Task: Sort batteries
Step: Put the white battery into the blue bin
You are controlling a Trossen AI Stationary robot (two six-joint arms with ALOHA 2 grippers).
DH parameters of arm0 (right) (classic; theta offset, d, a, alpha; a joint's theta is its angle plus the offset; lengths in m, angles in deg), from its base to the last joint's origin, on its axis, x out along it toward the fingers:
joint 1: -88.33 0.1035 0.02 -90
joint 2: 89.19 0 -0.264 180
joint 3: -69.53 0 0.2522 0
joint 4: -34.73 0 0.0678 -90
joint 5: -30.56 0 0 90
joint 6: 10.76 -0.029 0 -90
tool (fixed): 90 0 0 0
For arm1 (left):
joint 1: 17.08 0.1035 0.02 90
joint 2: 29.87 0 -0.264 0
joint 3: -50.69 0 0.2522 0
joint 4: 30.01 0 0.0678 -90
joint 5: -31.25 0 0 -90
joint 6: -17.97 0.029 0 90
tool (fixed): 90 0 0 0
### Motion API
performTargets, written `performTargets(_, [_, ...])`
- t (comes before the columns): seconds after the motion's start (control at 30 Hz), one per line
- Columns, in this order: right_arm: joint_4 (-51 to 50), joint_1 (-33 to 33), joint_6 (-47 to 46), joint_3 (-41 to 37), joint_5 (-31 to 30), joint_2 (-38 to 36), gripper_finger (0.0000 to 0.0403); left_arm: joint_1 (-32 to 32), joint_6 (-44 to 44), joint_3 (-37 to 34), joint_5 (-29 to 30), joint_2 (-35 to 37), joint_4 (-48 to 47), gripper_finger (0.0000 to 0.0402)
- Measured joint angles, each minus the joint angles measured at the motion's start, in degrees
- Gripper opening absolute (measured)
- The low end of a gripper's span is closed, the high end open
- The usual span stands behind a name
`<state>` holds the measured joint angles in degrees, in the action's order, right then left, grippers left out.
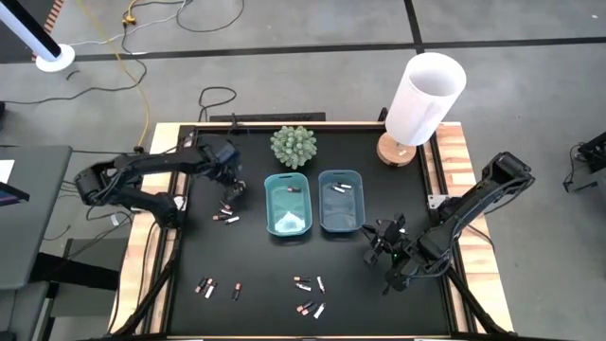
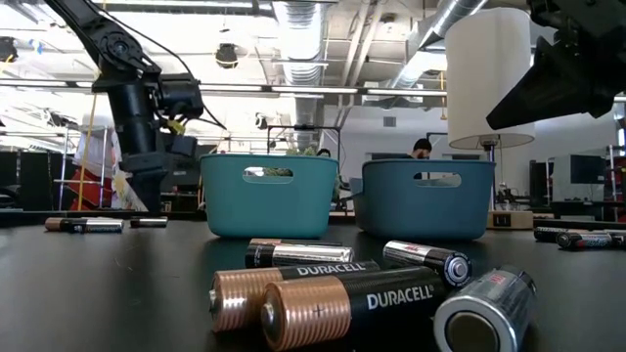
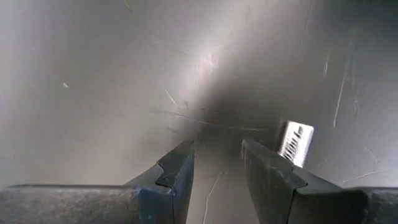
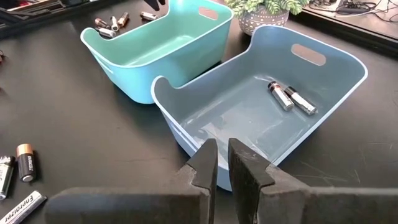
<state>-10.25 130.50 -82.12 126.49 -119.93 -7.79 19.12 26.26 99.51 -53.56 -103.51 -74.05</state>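
Observation:
Two trays stand side by side at the table's middle: a teal tray point(image 1: 288, 206) and a blue tray point(image 1: 340, 201), point(image 4: 267, 112). Two silvery batteries point(image 4: 292, 99) lie in the blue tray. Dark copper-ended and silvery batteries lie loose on the black table, a few left of the teal tray point(image 1: 225, 215) and several near the front edge point(image 1: 308, 296), point(image 2: 342, 293). My left gripper point(image 1: 230, 188) points down over the table just behind the left group, open and empty point(image 3: 217, 165); a silvery battery point(image 3: 295, 142) lies beside one finger. My right gripper point(image 4: 222, 163) is shut and empty just in front of the blue tray.
A potted green plant point(image 1: 293, 145) stands behind the teal tray. A white lamp on a wooden base point(image 1: 421, 99) stands at the back right corner. Wooden rails point(image 1: 454, 161) edge the table. Bare black table point(image 1: 256, 256) lies between the trays and the front batteries.

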Motion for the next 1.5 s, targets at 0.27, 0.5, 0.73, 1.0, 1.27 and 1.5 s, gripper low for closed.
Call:
performTargets(0.27, [0.02, 0.0, -0.15, 0.01, 0.02, 0.0, 0.0059, -1.42, -1.15, 0.45, -6.32, 3.0, -2.31, 0.0129])
performTargets(0.5, [0.09, 0.04, -0.15, 0.02, 0.02, 0.01, 0.0059, -8.24, -2.67, -1.69, -6.07, 2.66, -2.32, 0.0129])
performTargets(0.73, [0.22, 0.04, -0.15, 0.0, 0.02, 0.0, 0.0059, -11.56, -5.09, -1.61, 1.3, 2.66, -3.33, 0.0129])
performTargets(1.0, [0.46, 0.04, -0.18, 0.0, 0.53, 0.0, 0.0059, -11.54, -5.43, -1.61, 1.34, 0.93, -2.9, 0.0129])
performTargets(1.27, [0.76, 0.04, -0.18, 0.0, 0.7, 0.0, 0.0059, -11.51, -5.5, -1.16, 1.14, -6.98, -1.12, 0.0129])
performTargets(1.5, [0.89, 0.04, -0.15, 0.01, 0.75, 0.0, 0.0059, -11.47, -4.75, -1.48, 1.1, -6.59, -0.43, 0.01])
